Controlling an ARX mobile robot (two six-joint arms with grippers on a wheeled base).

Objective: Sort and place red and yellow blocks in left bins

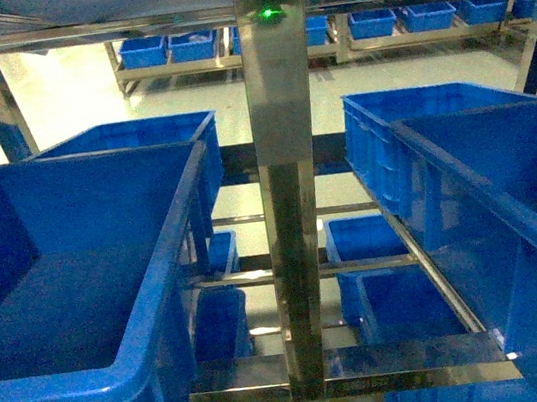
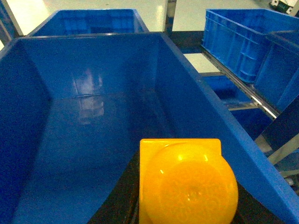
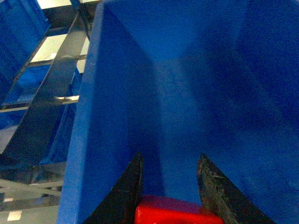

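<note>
**Blocks held over blue bins on a steel rack**

A steel rack (image 1: 292,208) on a pale green floor (image 1: 81,97) carries blue crates. At lower left of the head view sits the near left bin (image 1: 123,374), another left bin (image 1: 152,132) behind it. In the left wrist view, the yellow block (image 2: 187,182) fills the bottom centre above that bin; the left hand's fingers are hidden, grip unclear. In the right wrist view, the right hand (image 3: 170,186) clamps the red block (image 3: 175,212) at bottom centre, over a blue crate (image 3: 84,140).
</note>
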